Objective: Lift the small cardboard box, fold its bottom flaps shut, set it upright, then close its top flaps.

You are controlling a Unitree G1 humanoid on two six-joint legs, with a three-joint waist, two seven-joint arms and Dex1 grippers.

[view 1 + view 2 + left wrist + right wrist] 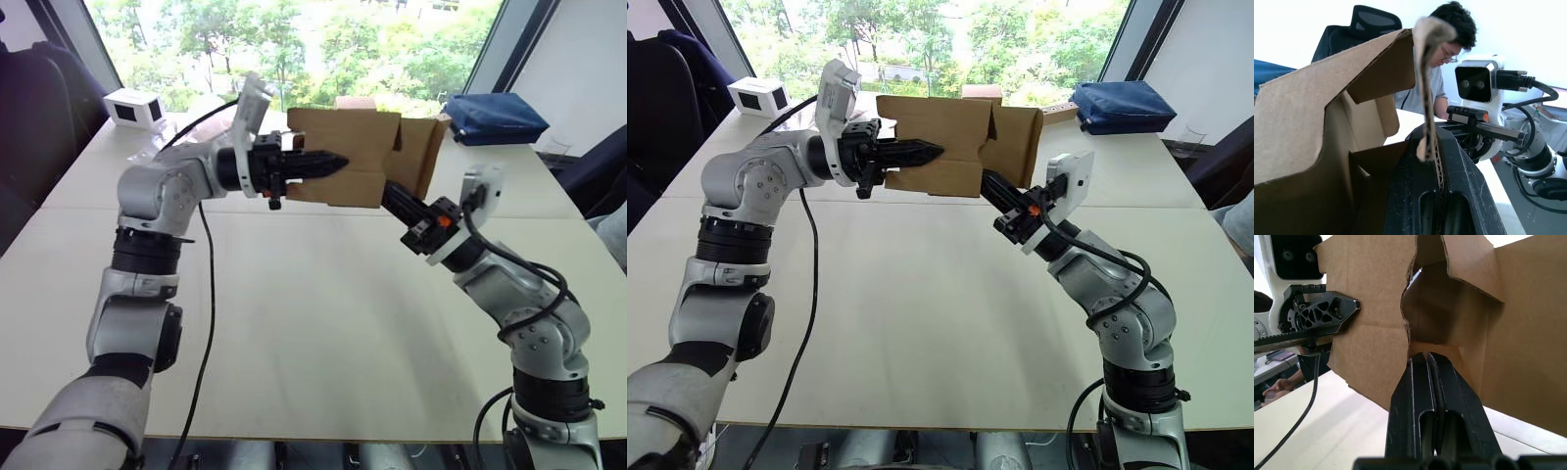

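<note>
The small cardboard box [343,147] hangs in the air above the table [313,323], held by my left gripper alone. My left gripper [333,164] reaches in from the left and is shut on one cardboard wall edge [1426,142]. My right gripper [988,178] comes up from the lower right and is shut on nothing, its fingertips against the flaps at the box's open end. Brown flaps with notched edges [1469,269] stand open around the box's open end, and one flap [426,157] sticks out to the right. The inside of the box [1435,313] looks empty.
A white box with a black window [132,108] sits at the table's far left corner. A blue bag [495,117] lies far right, and another brown box [355,102] stands behind. A black cable [206,294] hangs from my left arm. A person [1444,58] sits beyond the table.
</note>
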